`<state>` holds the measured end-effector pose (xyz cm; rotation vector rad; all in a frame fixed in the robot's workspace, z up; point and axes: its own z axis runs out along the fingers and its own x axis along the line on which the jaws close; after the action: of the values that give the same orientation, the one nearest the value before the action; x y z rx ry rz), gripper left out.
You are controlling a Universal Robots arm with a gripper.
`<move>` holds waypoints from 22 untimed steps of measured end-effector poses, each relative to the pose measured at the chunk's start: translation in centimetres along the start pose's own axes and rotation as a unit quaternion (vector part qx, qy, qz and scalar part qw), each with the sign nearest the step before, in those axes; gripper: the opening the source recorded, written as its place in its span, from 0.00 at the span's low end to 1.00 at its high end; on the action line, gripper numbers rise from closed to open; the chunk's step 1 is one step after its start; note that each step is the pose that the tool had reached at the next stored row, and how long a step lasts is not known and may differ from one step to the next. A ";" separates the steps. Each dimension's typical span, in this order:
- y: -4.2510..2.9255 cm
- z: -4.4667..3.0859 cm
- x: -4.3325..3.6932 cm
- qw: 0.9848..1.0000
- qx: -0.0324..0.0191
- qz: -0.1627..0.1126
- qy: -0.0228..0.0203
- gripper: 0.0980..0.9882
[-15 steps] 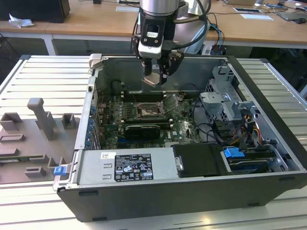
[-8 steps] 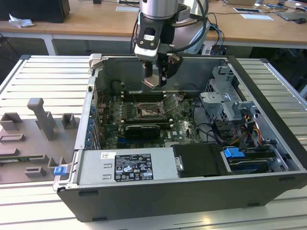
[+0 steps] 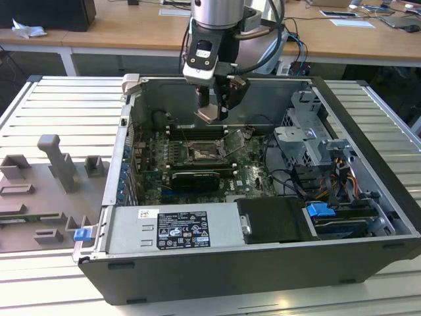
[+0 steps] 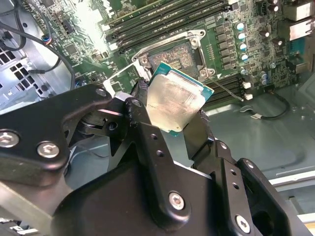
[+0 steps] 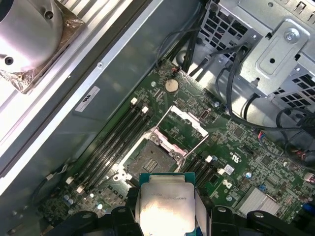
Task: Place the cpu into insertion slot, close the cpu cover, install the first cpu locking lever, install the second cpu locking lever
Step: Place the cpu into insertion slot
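Note:
My gripper is shut on the cpu, a small pale silvery square held by two opposite edges. It hangs inside the open computer case, above the green board. In both wrist views the cpu sits between the black fingers. Below it lies the insertion slot, dark, with a silver rim and nothing in it. The cpu cover stands swung up beside the slot. A thin lever rod lies released along one side of the socket.
Long black memory slots flank the socket. A metal drive cage with cables fills the case on the exterior view's right. A power supply sits at the front. Grey fixture blocks lie on the table at the exterior view's left.

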<state>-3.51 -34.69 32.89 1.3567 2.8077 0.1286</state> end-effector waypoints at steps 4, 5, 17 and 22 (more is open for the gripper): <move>-0.01 0.16 0.00 1.000 0.000 0.004 0.000 0.49; -0.02 0.19 0.00 1.000 0.000 0.006 0.000 0.49; -0.06 0.79 0.00 0.999 -0.001 0.048 -0.004 0.49; -0.10 1.35 -0.01 0.994 -0.001 0.111 -0.009 0.49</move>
<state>-3.51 -34.67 31.54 1.6583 2.6319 0.1229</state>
